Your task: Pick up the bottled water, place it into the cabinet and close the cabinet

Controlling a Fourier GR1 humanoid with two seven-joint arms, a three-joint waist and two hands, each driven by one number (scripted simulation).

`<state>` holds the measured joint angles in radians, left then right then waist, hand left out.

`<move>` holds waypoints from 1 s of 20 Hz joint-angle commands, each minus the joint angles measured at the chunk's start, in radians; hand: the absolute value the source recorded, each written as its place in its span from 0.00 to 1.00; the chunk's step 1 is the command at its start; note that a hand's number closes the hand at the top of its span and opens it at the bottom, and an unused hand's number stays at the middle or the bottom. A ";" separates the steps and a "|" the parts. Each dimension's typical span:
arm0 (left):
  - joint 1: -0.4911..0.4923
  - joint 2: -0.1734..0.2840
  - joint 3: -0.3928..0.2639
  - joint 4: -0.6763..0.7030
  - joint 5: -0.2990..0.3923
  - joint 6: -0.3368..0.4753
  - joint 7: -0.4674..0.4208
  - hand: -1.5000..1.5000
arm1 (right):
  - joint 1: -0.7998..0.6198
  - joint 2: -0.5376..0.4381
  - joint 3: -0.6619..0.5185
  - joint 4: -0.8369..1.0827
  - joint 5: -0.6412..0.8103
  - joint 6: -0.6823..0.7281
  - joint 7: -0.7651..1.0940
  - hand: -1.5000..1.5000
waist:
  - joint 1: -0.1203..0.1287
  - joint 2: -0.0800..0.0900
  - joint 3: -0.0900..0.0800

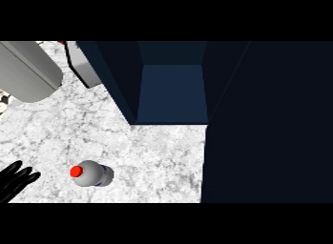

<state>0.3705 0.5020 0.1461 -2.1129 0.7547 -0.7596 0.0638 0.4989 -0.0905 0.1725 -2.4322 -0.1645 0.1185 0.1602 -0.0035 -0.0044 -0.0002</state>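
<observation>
1. We see only one of our hands, the left hand (9,182), black, at the lower left corner of the head view.
2. Its fingers (21,172) lie straight and slightly spread, pointing up and to the right over the counter's pale top near its left edge.
3. The fingers curl round nothing and touch nothing that we can see.
4. Its forearm does not show; the hand is cut off by the view's edge.
5. Our right hand and arm are out of view.

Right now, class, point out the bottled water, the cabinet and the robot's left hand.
bottled water (93,173), head view, on its grey body beside the red cap.
cabinet (173,90), head view, on its blue inner wall.
left hand (7,183), head view, on its black fingers.
</observation>
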 commanded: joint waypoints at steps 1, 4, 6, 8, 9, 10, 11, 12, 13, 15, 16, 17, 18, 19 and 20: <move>-0.057 -0.017 0.033 0.080 -0.025 -0.038 0.004 0.00 | 0.064 -0.009 -0.032 -0.112 -0.044 0.011 0.018 0.00 | -0.005 0.002 0.000; -0.061 -0.083 0.046 0.142 -0.098 -0.063 -0.043 0.00 | 0.107 -0.007 0.048 -0.197 0.007 0.001 0.060 0.00 | -0.009 0.002 -0.001; -0.047 -0.087 0.062 0.107 -0.097 -0.041 -0.018 0.00 | 0.171 0.010 0.010 -0.084 0.002 0.046 -0.099 0.00 | -0.007 0.001 0.000; -0.066 -0.099 0.068 0.162 -0.147 -0.046 -0.022 0.00 | 0.218 0.002 0.055 -0.177 0.012 0.037 -0.041 0.00 | -0.009 0.001 0.000; -0.075 -0.132 0.083 0.231 -0.205 -0.097 -0.079 0.00 | 0.161 -0.031 -0.055 -0.151 -0.073 0.047 -0.030 0.00 | -0.005 0.003 0.000; -0.098 -0.171 0.036 0.179 -0.242 -0.015 -0.034 0.00 | 0.216 -0.016 0.004 -0.178 -0.031 0.057 -0.056 0.00 | -0.011 0.001 0.000; -0.172 -0.173 0.061 0.293 -0.285 -0.041 -0.077 0.00 | 0.203 -0.006 0.018 -0.171 -0.013 0.043 -0.049 0.00 | -0.015 0.003 -0.001; -0.211 -0.206 0.026 0.320 -0.339 -0.018 -0.077 0.00 | 0.190 -0.019 -0.006 -0.165 -0.051 0.060 -0.057 0.00 | -0.018 0.004 -0.001; -0.196 -0.223 0.000 0.294 -0.379 -0.026 -0.075 0.00 | 0.184 -0.002 -0.005 -0.107 -0.009 0.060 -0.100 0.00 | -0.010 0.003 0.000; -0.149 -0.196 0.059 0.392 -0.417 -0.127 -0.177 0.00 | 0.269 -0.009 0.033 -0.159 0.005 0.081 -0.115 0.00 | -0.011 0.001 -0.001; -0.200 -0.196 0.069 0.444 -0.435 -0.117 -0.192 0.00 | 0.254 -0.003 0.056 -0.201 0.019 0.059 -0.078 0.00 | -0.012 0.003 -0.001; -0.220 -0.216 0.059 0.473 -0.488 -0.115 -0.218 0.00 | 0.260 0.016 0.096 -0.153 0.057 0.060 -0.114 0.00 | -0.012 0.002 -0.001; -0.219 -0.265 0.005 0.428 -0.514 -0.059 -0.187 0.00 | 0.326 -0.049 0.010 -0.227 -0.023 0.109 -0.122 0.00 | -0.022 0.000 -0.001; -0.238 -0.250 0.024 0.488 -0.544 -0.096 -0.237 0.00 | 0.287 -0.009 0.040 -0.158 0.014 0.086 -0.148 0.00 | -0.012 0.002 -0.001; -0.268 -0.264 0.034 0.560 -0.583 -0.090 -0.288 0.00 | 0.286 -0.024 0.026 -0.190 -0.013 0.090 -0.127 0.00 | -0.016 0.003 -0.001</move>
<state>0.1587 0.2753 0.1810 -1.6803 0.2860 -0.8420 -0.1306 0.7357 -0.0962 0.2135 -2.4764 -0.1308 0.2018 -0.0092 -0.0178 -0.0023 -0.0011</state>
